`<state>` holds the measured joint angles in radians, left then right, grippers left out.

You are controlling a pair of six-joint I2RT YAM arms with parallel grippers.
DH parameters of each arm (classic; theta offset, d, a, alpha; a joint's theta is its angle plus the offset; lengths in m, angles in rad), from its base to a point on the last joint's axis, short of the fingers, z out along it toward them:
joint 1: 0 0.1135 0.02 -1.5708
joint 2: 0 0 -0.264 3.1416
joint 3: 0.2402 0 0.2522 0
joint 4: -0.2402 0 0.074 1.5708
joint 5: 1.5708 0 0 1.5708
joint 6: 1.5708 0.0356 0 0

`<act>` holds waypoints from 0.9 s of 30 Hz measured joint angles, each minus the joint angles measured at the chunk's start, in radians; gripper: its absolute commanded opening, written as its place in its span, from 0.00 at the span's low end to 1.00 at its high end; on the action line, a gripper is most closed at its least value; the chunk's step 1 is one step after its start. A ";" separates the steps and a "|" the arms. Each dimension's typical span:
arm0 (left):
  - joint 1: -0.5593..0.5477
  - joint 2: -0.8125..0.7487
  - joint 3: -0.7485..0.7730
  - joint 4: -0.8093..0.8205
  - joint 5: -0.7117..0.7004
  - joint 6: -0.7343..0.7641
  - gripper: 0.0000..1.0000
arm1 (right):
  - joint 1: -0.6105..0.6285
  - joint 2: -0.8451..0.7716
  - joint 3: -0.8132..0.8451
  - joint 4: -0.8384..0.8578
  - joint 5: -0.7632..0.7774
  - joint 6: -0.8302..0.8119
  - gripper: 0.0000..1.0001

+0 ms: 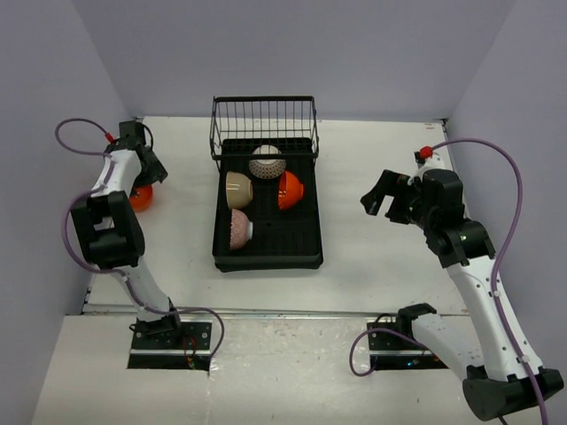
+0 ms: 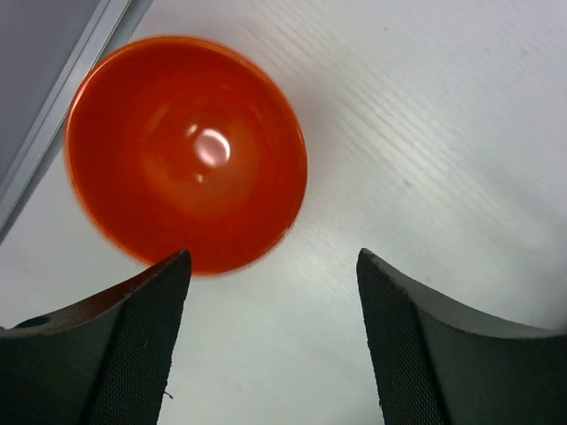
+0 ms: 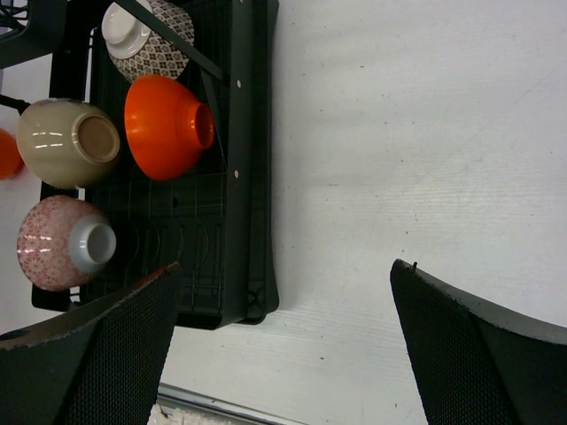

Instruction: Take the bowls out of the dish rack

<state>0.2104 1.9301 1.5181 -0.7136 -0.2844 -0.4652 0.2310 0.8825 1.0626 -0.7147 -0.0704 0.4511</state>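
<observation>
The black dish rack stands mid-table and holds several bowls on their sides: a patterned one, a beige one, an orange one and a pink speckled one. Another orange bowl sits upright on the table at the far left. My left gripper is open and empty just above and beside it; the left wrist view shows that bowl beyond the open gripper. My right gripper is open and empty over bare table right of the rack.
The rack's upright wire basket is at its far end. The left wall and table edge run close beside the unloaded orange bowl. The right wrist view shows the orange, beige and pink bowls.
</observation>
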 measured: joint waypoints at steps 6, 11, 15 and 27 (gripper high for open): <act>-0.002 -0.319 -0.157 0.043 0.114 -0.050 0.78 | 0.000 -0.007 0.000 -0.006 -0.004 0.001 0.99; -0.051 -0.544 -0.319 0.073 0.253 -0.075 0.77 | 0.000 0.007 0.002 -0.007 -0.026 0.001 0.99; -0.189 -0.640 -0.485 0.148 0.426 -0.076 0.75 | 0.000 0.054 0.018 -0.008 -0.039 0.001 0.99; -0.312 -0.755 -0.602 0.270 0.700 -0.074 0.73 | 0.000 0.095 0.034 -0.013 -0.057 0.000 0.99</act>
<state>-0.1017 1.1755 0.9165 -0.4431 0.4152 -0.5392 0.2310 0.9771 1.0969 -0.7273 -0.1272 0.4515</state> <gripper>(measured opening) 0.734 0.990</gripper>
